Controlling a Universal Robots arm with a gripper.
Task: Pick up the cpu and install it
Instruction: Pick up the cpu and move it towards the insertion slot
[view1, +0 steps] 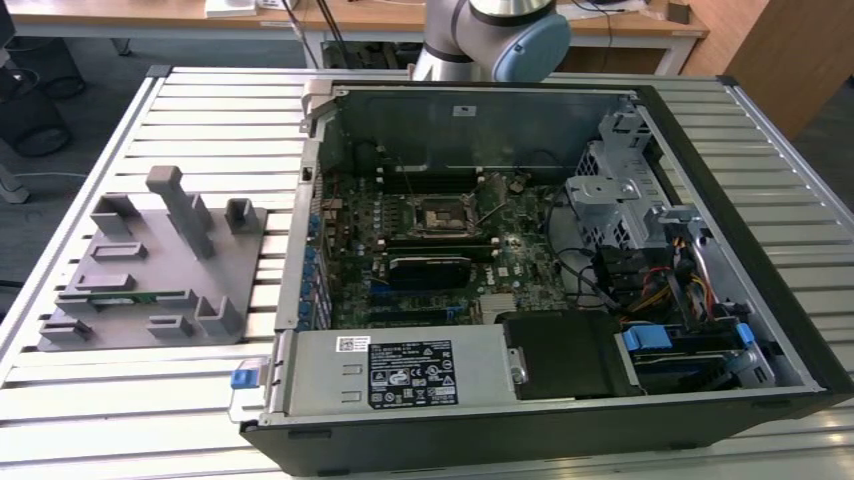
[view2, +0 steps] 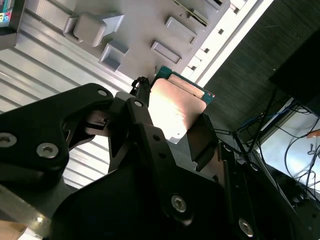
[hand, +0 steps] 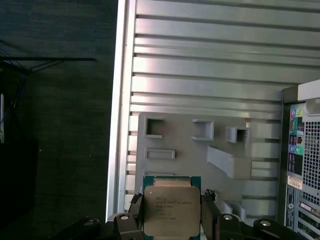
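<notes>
Holds cpu (hand: 171, 205) by side edges in gripper (hand: 171, 215) | above grey fixture (hand: 190, 150), near table (hand: 200, 75) edge | light, stiff, breakable (squeeze softly)

Exterior view overlooks case (view1: 481, 120); wrist views share cpu (hand: 171, 211) (view2: 175, 112).

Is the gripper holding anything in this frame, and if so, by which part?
Yes. The gripper clamps the cpu by two opposite side edges, with its silver top showing in both wrist views.
</notes>
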